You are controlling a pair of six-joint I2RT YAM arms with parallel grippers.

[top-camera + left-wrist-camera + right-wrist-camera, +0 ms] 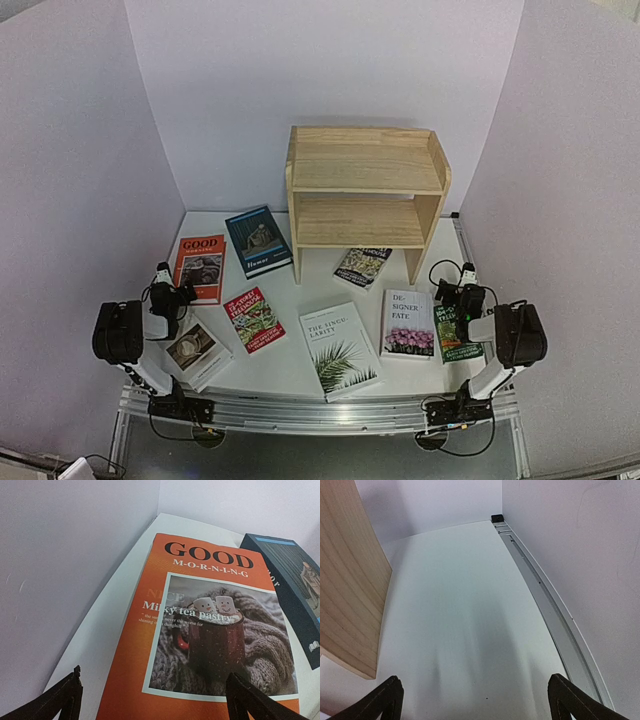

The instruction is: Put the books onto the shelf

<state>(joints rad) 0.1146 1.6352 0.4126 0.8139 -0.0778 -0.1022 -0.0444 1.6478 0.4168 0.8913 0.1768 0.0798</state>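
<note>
One white table (310,290) carries everything. At its back, against the rear wall, the wooden shelf (365,195) stands upright. Eight books (407,324) lie flat and cover-up in front of it, spread apart. The white palm-leaf book (340,350) is at the middle front, the dark teal book (258,240) just left of the shelf, and the orange book (200,267) beside that. The green book (456,335) lies partly under the right arm. The left gripper (152,687) hangs over the orange book's near end, jaws spread wide, holding nothing. The right gripper (472,687) is spread equally wide over bare table beside the shelf's side panel.
</note>
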